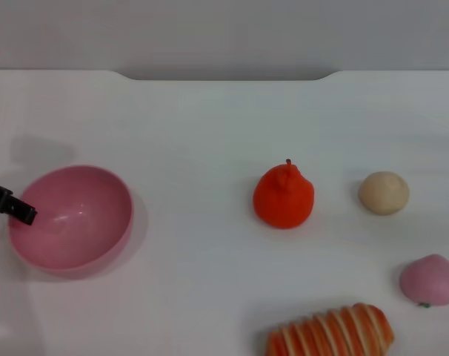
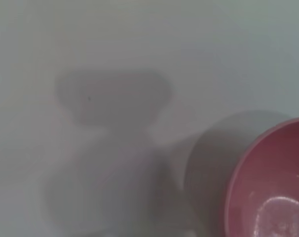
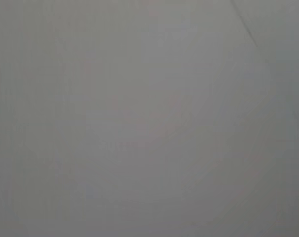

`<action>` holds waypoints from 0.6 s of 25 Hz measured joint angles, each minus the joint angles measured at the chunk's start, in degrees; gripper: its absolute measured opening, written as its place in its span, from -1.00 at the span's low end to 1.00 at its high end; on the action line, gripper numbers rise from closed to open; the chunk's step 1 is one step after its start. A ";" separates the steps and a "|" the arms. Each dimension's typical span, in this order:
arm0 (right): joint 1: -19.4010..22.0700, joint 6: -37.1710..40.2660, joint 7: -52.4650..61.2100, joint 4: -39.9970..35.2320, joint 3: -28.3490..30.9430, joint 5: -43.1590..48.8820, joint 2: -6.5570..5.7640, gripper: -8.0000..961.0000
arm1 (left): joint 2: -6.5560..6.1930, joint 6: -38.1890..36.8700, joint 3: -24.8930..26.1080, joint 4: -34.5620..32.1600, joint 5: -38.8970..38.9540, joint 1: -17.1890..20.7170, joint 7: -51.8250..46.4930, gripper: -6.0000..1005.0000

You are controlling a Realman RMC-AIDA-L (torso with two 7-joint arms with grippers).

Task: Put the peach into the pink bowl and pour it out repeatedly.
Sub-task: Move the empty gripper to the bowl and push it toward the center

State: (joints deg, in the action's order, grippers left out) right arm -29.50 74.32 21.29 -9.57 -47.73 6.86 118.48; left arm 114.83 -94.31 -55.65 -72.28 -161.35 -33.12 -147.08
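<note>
The pink bowl (image 1: 98, 245) sits at the left of the white table, its hollow empty. In the left wrist view, part of the pink bowl (image 2: 248, 173) shows beside a grey shadow on the table. My left gripper (image 1: 18, 211) reaches in from the left edge, its dark tip at the bowl's near-left rim. The peach (image 1: 430, 280), small and pale pink, lies on the table at the far right, well away from the bowl. My right gripper is out of view, and its wrist view shows only a plain grey surface.
An orange-red pear-shaped fruit (image 1: 284, 196) stands mid-table. A beige ball (image 1: 384, 193) lies to its right. A striped orange and white loaf-like toy (image 1: 332, 331) lies at the front edge. The table's back edge (image 1: 224, 74) runs along the top.
</note>
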 joint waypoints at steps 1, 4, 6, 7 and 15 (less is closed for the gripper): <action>0.00 0.01 -0.03 0.00 -0.03 0.00 0.00 0.02 | 0.45 1.83 -0.07 1.88 -0.02 0.22 0.00 0.62; -0.02 0.03 -0.13 -0.04 -0.07 0.01 0.00 0.02 | 0.82 3.22 -0.07 2.84 -0.04 0.52 -0.01 0.62; -0.04 0.04 -0.19 -0.05 -0.07 0.00 0.00 0.02 | 1.26 4.80 -0.07 4.03 -0.06 0.70 -0.01 0.62; -0.07 0.04 -0.19 -0.06 -0.07 0.00 0.00 0.02 | 1.36 5.08 -0.07 4.27 -0.07 0.70 0.01 0.62; -0.07 -0.19 -0.23 -0.21 -0.08 0.00 -0.05 0.01 | 2.33 7.66 -0.07 6.62 -0.11 0.32 0.53 0.62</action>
State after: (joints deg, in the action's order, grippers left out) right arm -29.57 74.13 21.06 -9.78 -47.81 6.86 118.43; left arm 117.17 -86.66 -55.72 -65.66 -161.46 -32.80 -146.54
